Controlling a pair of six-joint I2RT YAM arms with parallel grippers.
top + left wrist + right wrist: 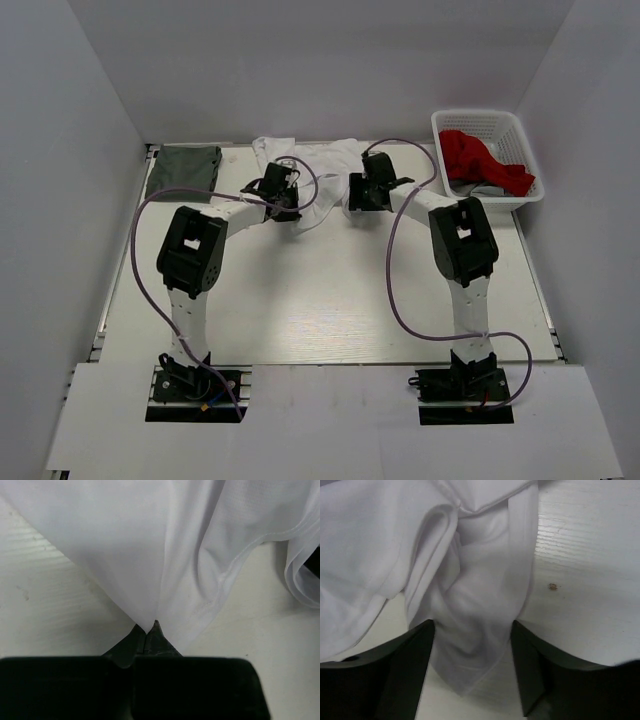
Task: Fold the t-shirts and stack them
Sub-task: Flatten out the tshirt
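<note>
Overhead view of a pale wooden table (330, 300). At its far middle, crumpled and spread loosely, a plain white soft cloth t-shirt (318, 160). At the far left corner, well apart from it, a plain dark grey-green t-shirt (184, 168), folded flat into a neat rectangle. At the far right, a white plastic lattice basket (452, 122) holding a red cloth (478, 158) over something grey.

Left gripper (150, 630) at the white t-shirt's near left edge, clenched tight on a pinch of its fabric. Cloth fanning out from the fingertips in a taut peak, with a stitched hem just to the right.

Right gripper (472, 652) at the shirt's near right edge, spread apart. Dark fingers (410, 655) either side of a bunched, twisted fold of the same shirt, not pressed together on it.
</note>
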